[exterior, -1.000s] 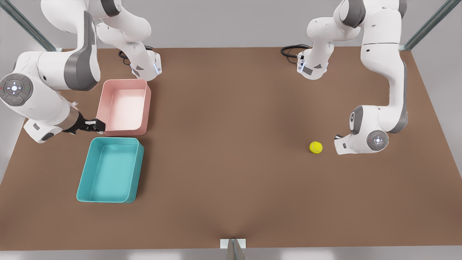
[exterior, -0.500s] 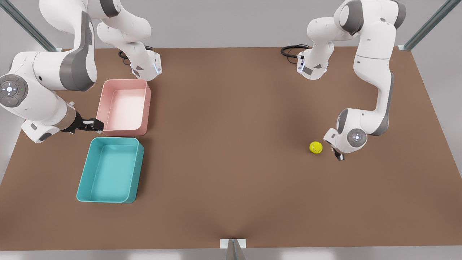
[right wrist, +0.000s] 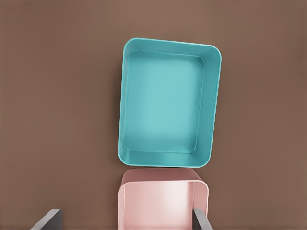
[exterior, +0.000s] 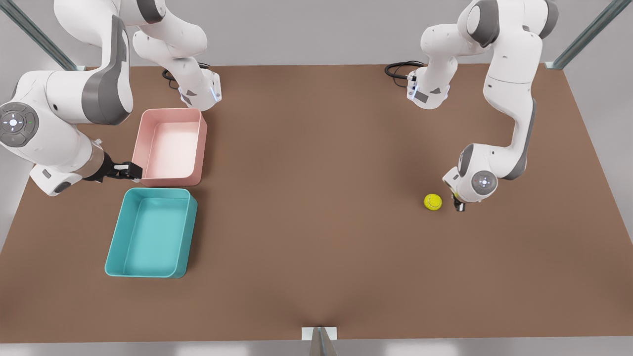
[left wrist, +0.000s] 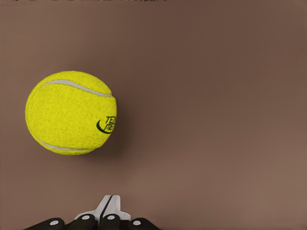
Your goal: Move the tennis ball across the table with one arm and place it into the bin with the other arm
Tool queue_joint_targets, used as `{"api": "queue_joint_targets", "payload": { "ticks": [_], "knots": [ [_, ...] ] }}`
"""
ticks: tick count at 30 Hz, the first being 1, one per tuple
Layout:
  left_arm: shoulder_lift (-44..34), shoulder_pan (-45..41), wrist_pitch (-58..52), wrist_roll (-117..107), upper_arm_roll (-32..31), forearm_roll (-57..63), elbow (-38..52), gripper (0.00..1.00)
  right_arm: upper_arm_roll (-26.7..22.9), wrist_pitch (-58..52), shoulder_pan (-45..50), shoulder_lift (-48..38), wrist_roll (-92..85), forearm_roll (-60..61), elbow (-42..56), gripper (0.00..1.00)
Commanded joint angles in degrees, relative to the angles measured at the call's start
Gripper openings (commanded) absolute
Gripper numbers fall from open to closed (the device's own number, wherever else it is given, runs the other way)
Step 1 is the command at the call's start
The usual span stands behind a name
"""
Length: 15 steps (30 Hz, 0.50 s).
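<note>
Brown matte table [exterior: 306, 207], rectangular, set before a grey wall with metal frame struts at the far corners. Tennis ball [exterior: 432, 201]: bright yellow-green, white seam and dark printed logo, resting on the bare tabletop toward the front view's right, well apart from both trays. Left gripper [exterior: 459, 203]: small, black, hanging from the white arm on the front view's right, pointed down at the table just beside the ball on its outer side, not touching it; in the left wrist view the ball [left wrist: 71, 113] lies off to one side of the gripper [left wrist: 108, 211], whose fingers [left wrist: 101, 208] stand pressed together with nothing between them. Teal bin [exterior: 151, 232]: shallow, rounded corners, on the front view's left, holding nothing. Pale pink tray [exterior: 170, 147]: just behind the bin, the two nearly touching end to end. Right gripper [exterior: 124, 170]: black, on the arm at the front view's left, waiting near the pink tray's outer corner, above the bin's far edge; in the right wrist view its grey fingers [right wrist: 47, 220] stand wide apart, framing the pink tray [right wrist: 164, 201] with the bin [right wrist: 169, 110] beyond.
</note>
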Motion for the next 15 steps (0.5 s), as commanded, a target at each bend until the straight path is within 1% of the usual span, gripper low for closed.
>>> {"api": "queue_joint_targets", "payload": {
  "ticks": [1, 3, 7, 15],
  "knots": [
    [0.0, -0.2, 1.2, 4.0, 0.0, -0.1, 0.0, 0.21, 0.0, -0.1, 0.0, -0.1, -0.2, 0.0, 0.0, 1.0],
    [0.1, -0.4, 3.8, 3.9, 0.0, -0.1, 0.1, 0.21, 0.0, -0.1, 0.1, -0.1, -0.2, 0.0, 0.0, 1.0],
    [0.2, -0.4, 5.3, 3.8, 0.0, -0.1, 0.1, 0.21, 0.0, -0.1, 0.0, -0.1, -0.2, -0.1, 0.0, 1.0],
    [0.6, -1.3, 5.4, 1.2, 0.0, -0.2, 0.4, 0.21, 0.1, -0.1, 0.1, -0.1, -0.2, 0.0, 0.0, 1.0]
  ]
}}
